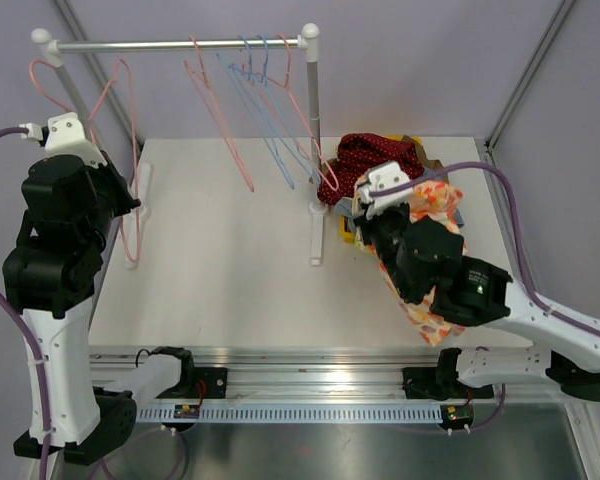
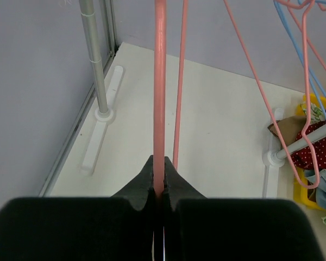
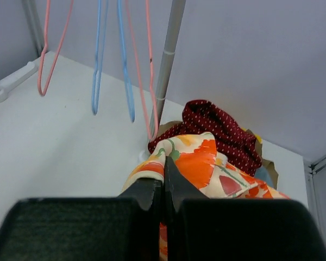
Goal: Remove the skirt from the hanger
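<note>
Closest to the left wrist lens, the left gripper [image 2: 159, 190] has its black fingers pressed together on the straight run of a pink hanger [image 2: 160, 81]. The wire rises out of the top of the frame, so its hook is cut off. From above, this gripper is plainly visible and the hanger's loop [image 1: 132, 215] shows too, at the left end of the rail [image 1: 180, 45].

The right gripper [image 3: 163, 182] pinches a fold of the orange-flowered skirt [image 3: 198, 163]. The exact bite is lost between the finger pads. In the overhead view the skirt [image 1: 435, 200] hangs behind that wrist and the arm covers its middle, with a tail showing lower down. It hangs right of the rack post [image 1: 315, 150], well apart from the held hanger.

Behind the skirt lies a red dotted cloth [image 3: 223, 128]. Beside it a yellow object [image 2: 307, 193] is half covered and hard to make out. Blue hangers [image 3: 98, 54] dangle above the white table [image 1: 220, 280], their tops cropped.
</note>
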Robot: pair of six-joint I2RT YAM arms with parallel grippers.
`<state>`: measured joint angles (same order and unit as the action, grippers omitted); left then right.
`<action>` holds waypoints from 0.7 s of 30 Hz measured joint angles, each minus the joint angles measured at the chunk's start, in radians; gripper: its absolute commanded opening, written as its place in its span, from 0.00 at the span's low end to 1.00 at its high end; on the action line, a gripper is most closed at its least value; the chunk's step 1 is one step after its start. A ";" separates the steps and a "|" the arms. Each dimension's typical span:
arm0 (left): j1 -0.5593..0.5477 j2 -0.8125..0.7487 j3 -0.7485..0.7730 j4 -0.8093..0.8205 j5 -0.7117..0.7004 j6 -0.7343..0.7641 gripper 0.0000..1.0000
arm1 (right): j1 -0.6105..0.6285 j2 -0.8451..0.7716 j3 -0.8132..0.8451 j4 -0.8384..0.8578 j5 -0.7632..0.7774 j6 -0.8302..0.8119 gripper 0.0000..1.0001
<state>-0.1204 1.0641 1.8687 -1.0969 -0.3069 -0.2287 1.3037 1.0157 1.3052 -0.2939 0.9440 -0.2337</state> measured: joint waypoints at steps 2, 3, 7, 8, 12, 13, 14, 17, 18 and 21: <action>0.000 -0.038 -0.053 0.006 0.001 -0.005 0.00 | -0.097 0.070 0.089 0.021 -0.043 -0.058 0.00; 0.000 -0.059 -0.081 0.006 0.001 -0.008 0.00 | -0.146 0.085 0.117 0.028 -0.063 -0.074 0.00; 0.000 -0.132 -0.181 0.013 0.004 -0.011 0.00 | -0.459 0.162 0.240 0.068 -0.138 -0.140 0.00; 0.000 -0.144 -0.193 0.013 0.005 -0.012 0.00 | -0.517 0.186 0.270 0.091 -0.151 -0.154 0.00; 0.000 -0.166 -0.216 0.015 0.013 -0.016 0.00 | -0.702 0.326 0.388 0.186 -0.231 -0.173 0.00; 0.000 -0.171 -0.225 0.016 0.020 -0.021 0.00 | -0.739 0.371 0.414 0.200 -0.248 -0.169 0.00; 0.000 -0.176 -0.237 0.017 0.027 -0.027 0.00 | -0.770 0.415 0.438 0.219 -0.259 -0.167 0.00; 0.000 -0.190 -0.276 0.017 0.047 -0.038 0.00 | -0.827 0.558 0.467 0.293 -0.285 -0.155 0.00; 0.000 -0.192 -0.288 0.017 0.050 -0.038 0.00 | -0.832 0.593 0.466 0.305 -0.291 -0.151 0.00; 0.000 -0.180 -0.299 0.013 0.048 -0.032 0.00 | -0.835 0.700 0.431 0.338 -0.317 -0.124 0.00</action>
<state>-0.1204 0.8845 1.5696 -1.0836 -0.2584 -0.2611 0.4683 1.7153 1.7367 0.0437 0.6266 -0.3573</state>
